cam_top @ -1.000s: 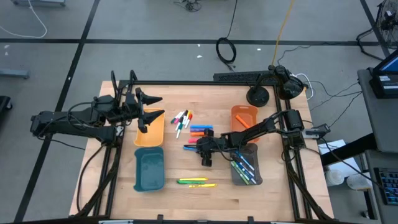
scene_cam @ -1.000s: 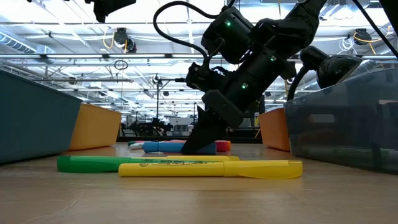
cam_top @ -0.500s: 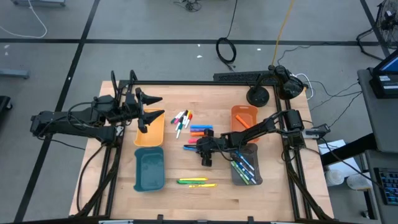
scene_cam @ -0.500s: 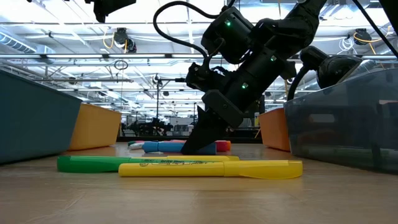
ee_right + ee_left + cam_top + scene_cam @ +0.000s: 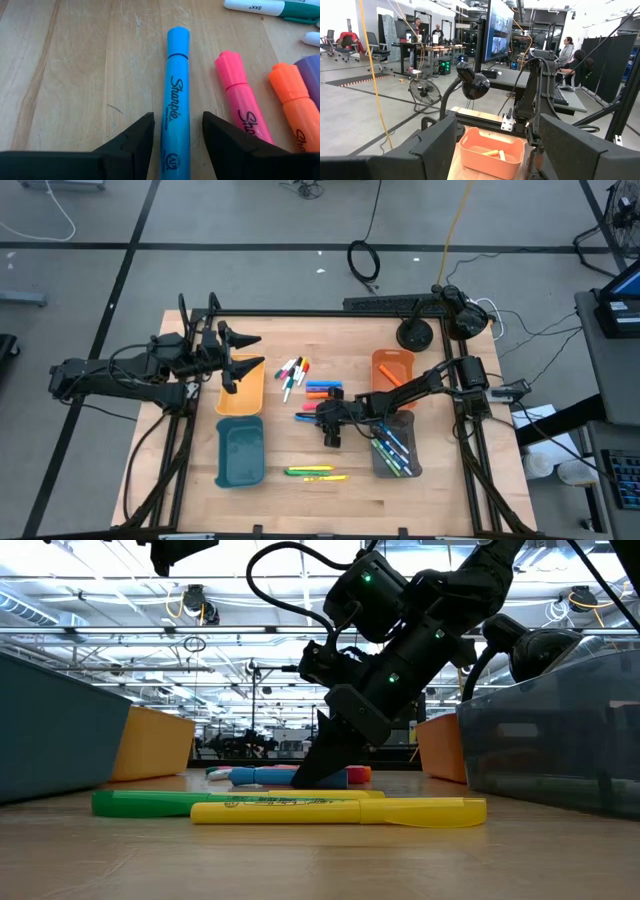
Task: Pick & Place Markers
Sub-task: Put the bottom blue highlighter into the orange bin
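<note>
A blue highlighter [image 5: 176,95] lies flat on the wooden table, and my right gripper [image 5: 177,140] stands open with one finger on each side of it. A narrow strip of wood shows between each finger and the pen. The gripper [image 5: 323,415] slants down at the table's middle, its fingertips [image 5: 322,778] low at the tabletop. Beside the blue one lie a pink highlighter [image 5: 240,95] and an orange highlighter [image 5: 295,95]. Thin white markers [image 5: 292,372] lie farther back. My left gripper [image 5: 250,352] waits open, level, above the left orange tray [image 5: 240,392].
A green highlighter [image 5: 150,802] and a yellow highlighter [image 5: 335,810] lie near the front edge. A teal tray [image 5: 240,452] sits front left. A grey tray [image 5: 395,448] holding several markers sits front right, with an orange tray [image 5: 492,155] behind it at the back right.
</note>
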`<state>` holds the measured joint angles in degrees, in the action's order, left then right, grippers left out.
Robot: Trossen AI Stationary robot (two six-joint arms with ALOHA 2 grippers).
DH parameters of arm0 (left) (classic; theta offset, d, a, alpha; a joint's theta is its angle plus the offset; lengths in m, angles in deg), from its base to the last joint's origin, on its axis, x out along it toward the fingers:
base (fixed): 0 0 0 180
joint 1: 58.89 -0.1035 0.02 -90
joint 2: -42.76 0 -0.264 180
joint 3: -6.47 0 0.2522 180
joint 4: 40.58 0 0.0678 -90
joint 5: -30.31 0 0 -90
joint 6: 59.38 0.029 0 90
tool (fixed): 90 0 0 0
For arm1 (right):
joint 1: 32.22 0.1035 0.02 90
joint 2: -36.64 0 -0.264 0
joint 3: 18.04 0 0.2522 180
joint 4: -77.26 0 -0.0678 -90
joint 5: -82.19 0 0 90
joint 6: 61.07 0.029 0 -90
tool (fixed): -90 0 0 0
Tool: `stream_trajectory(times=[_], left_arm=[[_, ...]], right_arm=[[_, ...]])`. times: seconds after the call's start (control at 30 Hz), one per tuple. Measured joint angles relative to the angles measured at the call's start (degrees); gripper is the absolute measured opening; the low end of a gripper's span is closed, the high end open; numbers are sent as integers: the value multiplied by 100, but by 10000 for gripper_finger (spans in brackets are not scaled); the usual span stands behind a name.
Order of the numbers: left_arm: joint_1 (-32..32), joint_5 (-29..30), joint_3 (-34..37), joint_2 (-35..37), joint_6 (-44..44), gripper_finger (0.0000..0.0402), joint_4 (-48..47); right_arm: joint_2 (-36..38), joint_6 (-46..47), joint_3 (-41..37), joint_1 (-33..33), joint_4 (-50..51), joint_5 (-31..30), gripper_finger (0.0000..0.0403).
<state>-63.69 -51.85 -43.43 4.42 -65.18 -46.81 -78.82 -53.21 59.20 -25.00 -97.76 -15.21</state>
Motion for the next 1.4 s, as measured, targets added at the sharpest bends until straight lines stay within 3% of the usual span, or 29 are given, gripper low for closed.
stream_trajectory(times=[0.9,1.4], left_arm=[[1,1,0,-1,0,282,0],[2,2,0,1,0,282,0]], right_arm=[[0,0,2,-2,31,-2,158],[0,-78,2,0,39,4,66]])
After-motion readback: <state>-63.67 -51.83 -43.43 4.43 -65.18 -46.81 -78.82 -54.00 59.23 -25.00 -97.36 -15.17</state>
